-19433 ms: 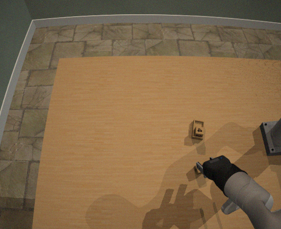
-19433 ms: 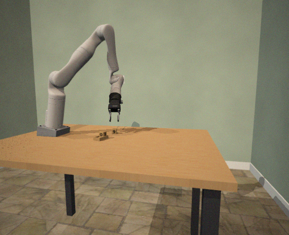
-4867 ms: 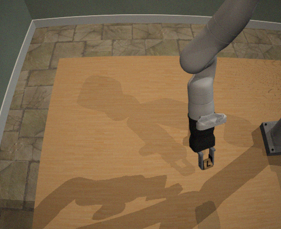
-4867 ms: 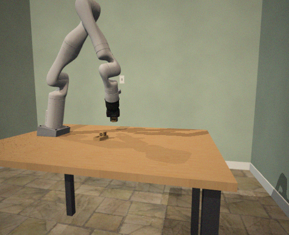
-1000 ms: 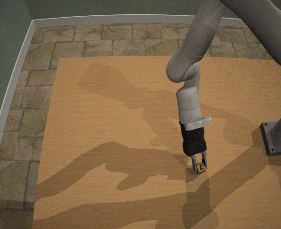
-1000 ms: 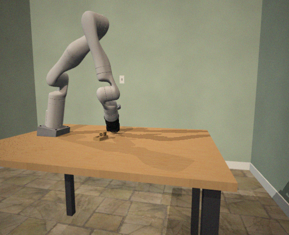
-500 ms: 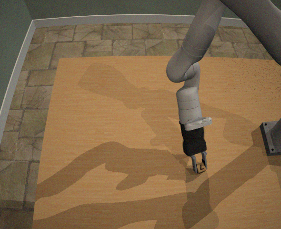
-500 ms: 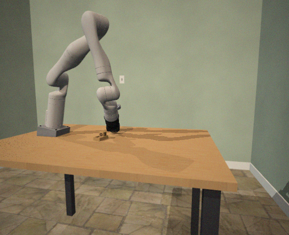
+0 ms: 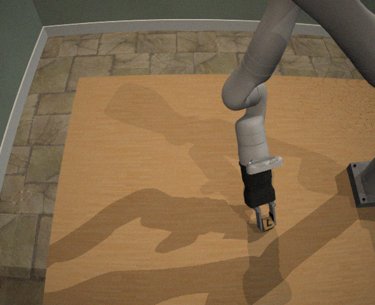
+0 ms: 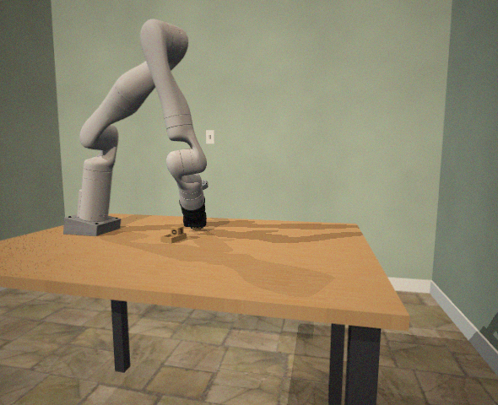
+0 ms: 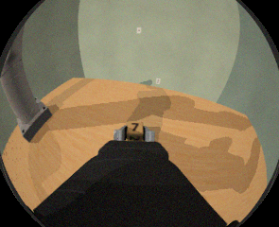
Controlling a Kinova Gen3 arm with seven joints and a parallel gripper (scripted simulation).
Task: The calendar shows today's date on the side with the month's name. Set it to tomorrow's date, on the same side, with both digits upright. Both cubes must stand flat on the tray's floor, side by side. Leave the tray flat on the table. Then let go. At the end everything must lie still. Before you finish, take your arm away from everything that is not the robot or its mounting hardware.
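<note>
My gripper [image 9: 267,224] [image 11: 134,130] is shut on a wooden cube [image 9: 268,223] [image 11: 135,128] low over the table; I cannot tell if the cube touches the table top. In the wrist view its visible face shows a dark 7; in the top view the mark looks like an upside-down 7. The small wooden tray [image 10: 167,240] lies on the table in the exterior view, nearer that camera than the gripper. Another wooden cube [image 10: 177,230] is at the tray, with a dark round mark on one face. The tray is hidden behind the arm in the top view.
The arm's base [image 9: 372,183] [image 10: 92,225] [image 11: 36,124] stands on the table [image 9: 131,164] [image 10: 327,261]. Broad shadows of the arm cross the table top. The tray with its cube is close beside the gripper in the exterior view.
</note>
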